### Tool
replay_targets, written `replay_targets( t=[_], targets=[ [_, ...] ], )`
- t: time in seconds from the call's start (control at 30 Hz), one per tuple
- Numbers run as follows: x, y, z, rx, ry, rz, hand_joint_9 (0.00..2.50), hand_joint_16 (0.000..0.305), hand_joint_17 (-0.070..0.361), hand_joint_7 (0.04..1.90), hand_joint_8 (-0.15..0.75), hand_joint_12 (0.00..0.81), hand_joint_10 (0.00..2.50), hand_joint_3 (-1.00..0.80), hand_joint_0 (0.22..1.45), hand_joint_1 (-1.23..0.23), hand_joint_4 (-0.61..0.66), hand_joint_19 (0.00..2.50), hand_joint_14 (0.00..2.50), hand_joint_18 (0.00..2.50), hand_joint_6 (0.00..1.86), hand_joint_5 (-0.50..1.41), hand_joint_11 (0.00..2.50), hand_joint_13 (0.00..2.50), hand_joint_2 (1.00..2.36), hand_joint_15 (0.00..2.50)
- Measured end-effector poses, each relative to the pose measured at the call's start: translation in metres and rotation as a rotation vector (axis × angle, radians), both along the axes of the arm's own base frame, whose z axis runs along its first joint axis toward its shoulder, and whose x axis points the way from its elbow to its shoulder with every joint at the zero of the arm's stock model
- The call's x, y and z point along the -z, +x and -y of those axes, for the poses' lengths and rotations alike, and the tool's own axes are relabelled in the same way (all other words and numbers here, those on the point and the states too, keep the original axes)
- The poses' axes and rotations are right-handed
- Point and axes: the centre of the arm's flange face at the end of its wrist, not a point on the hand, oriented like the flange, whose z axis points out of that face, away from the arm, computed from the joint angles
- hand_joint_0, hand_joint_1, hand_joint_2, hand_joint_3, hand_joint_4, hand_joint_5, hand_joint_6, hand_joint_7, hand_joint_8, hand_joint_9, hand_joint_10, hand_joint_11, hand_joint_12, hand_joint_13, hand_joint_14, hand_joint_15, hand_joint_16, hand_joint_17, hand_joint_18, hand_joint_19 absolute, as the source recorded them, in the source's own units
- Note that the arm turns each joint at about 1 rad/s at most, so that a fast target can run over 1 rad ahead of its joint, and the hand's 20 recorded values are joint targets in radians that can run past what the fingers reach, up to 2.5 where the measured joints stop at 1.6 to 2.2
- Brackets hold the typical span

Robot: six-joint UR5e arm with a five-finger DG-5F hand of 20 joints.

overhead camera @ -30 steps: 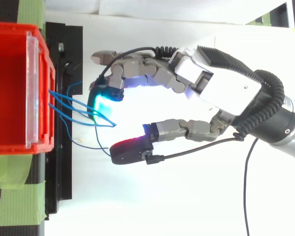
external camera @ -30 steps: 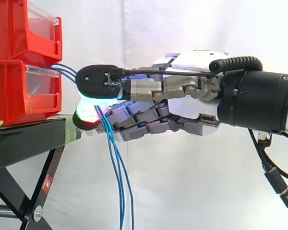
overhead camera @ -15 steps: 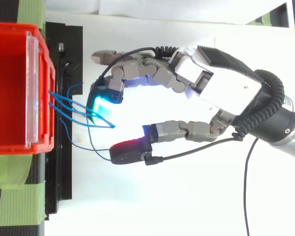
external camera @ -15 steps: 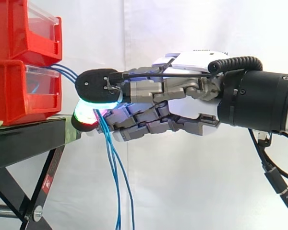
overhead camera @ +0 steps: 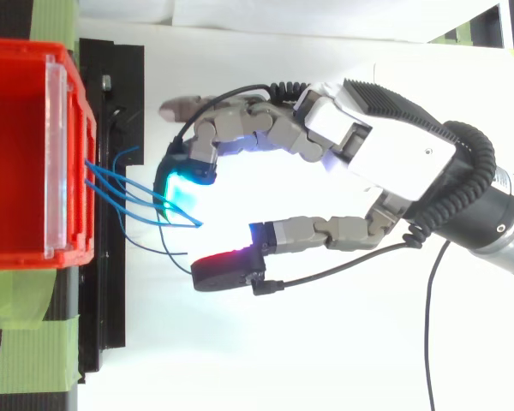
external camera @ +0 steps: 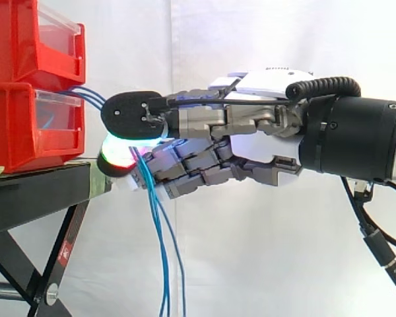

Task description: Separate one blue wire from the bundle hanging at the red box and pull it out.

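White curtain bkgd, hand [overhead camera: 385,145] hooks blue wires [external camera: 87,94] (bundle) nr red box [external camera: 26,125].

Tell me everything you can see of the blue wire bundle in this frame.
The blue wires are a few thin, flexible strands. They leave the front of the lower red box, fan out level toward the hand, kink where they meet it and hang slack down past the black stand. Whether any strand is gripped cannot be told.

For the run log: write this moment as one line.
robot hand: at blue wires | wires: hang from red box | pulled out: none
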Motion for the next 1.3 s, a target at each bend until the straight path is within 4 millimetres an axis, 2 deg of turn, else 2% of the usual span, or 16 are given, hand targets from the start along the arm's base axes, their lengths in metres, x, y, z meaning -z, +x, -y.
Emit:
replay_targets(
  t=[0.23,0.57,0.87,1.03,1.13,1.3],
  targets=[
    [-0.0019,0.0009,-0.0011,-0.019,0.102,0.024,0.95,0.044,0.099,1.21,0.342,0.349,0.02,0.0,0.6,-0.77,0.08,0.41,0.02,0.5,0.76,-0.15,0.64,0.93,1.03,0.62],
    [-0.0028,-0.0009,-0.0018,-0.033,0.226,-0.055,0.95,0.04,0.09,1.21,0.342,0.319,0.02,0.0,0.61,-0.76,0.09,0.38,0.02,0.51,0.76,-0.15,0.61,1.12,1.03,0.63],
    [-0.0006,-0.004,-0.003,-0.039,0.269,-0.084,0.95,0.039,0.088,1.22,0.34,0.325,0.02,0.0,0.61,-0.76,0.09,0.39,0.02,0.52,0.76,-0.16,0.6,1.21,1.03,0.69],
    [-0.0003,-0.004,-0.0033,-0.041,0.27,-0.086,0.96,0.026,0.059,1.21,0.354,0.275,0.01,0.0,0.61,-0.76,0.1,0.24,0.01,0.49,0.76,-0.16,0.56,1.29,1.03,0.38],
    [-0.0008,-0.004,-0.0033,-0.042,0.271,-0.085,0.97,0.017,0.038,1.21,0.369,0.292,0.02,-0.01,0.61,-0.76,0.11,0.13,0.01,0.45,0.76,-0.15,0.51,1.3,1.03,0.25],
    [-0.0006,-0.004,-0.0037,-0.045,0.271,-0.086,0.97,0.013,0.029,1.21,0.437,0.331,0.01,-0.01,0.61,-0.75,0.12,0.04,0.01,0.4,0.77,-0.16,0.3,1.24,1.03,0.15]
  ],
)
